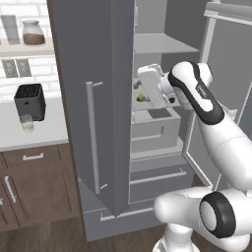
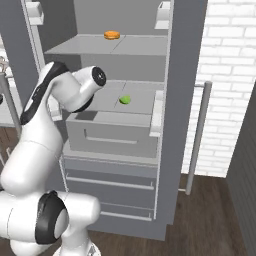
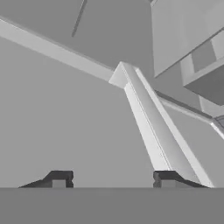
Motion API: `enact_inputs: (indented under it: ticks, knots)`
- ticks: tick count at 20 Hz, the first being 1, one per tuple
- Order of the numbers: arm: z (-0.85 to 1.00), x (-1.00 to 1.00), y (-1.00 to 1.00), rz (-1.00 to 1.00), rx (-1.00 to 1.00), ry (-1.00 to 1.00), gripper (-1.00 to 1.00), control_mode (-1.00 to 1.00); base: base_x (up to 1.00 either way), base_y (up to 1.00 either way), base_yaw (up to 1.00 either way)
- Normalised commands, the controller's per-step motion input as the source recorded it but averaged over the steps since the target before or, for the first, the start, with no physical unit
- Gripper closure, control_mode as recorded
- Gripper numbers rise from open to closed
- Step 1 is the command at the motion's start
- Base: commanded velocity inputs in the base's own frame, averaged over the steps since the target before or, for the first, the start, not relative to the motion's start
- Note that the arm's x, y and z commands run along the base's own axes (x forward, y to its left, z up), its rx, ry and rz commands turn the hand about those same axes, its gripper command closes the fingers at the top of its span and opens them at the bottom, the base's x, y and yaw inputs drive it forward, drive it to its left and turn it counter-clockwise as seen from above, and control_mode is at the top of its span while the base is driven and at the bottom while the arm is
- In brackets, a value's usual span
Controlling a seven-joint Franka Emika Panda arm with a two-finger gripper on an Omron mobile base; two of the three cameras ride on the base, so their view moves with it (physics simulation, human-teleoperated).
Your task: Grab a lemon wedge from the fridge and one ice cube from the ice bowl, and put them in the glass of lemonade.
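Arm bent forward; end effector (image 3: 109, 178) fingertips apart, empty.

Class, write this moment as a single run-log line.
fridge: doors open | lemon wedge: on shelf, untouched | gripper: open, empty, inside fridge | stage: reaching

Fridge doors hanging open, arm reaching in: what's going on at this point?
The robot has its arm inside the open fridge, at the middle shelf. The lemon wedge lies on that shelf, not held. In the hand view the gripper is open with nothing between its fingertips, looking at grey fridge surfaces. A small orange item sits on the shelf above. The glass of lemonade waits on the counter by the black toaster.
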Motion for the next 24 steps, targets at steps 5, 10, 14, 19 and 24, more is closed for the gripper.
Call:
enact_inputs:
  ticks: [5,10,14,19,24]
  knots:
    - [0.00,0.01,0.77,0.09,0.16,0.01,-1.00,-1.00,0.00,0.00,0.00]
    - [0.00,-0.11,0.92,0.09,0.09,0.00,-1.00,-1.00,0.00,0.00,0.00]
    - [0.00,-0.31,0.99,0.09,0.05,0.00,-1.00,-1.00,0.00,0.00,0.00]
    - [0.00,-0.18,0.96,0.07,0.02,0.00,-1.00,-1.00,0.00,0.00,0.00]
    - [0.01,-0.24,0.64,0.02,0.00,0.01,-1.00,-1.00,0.00,0.00,0.00]
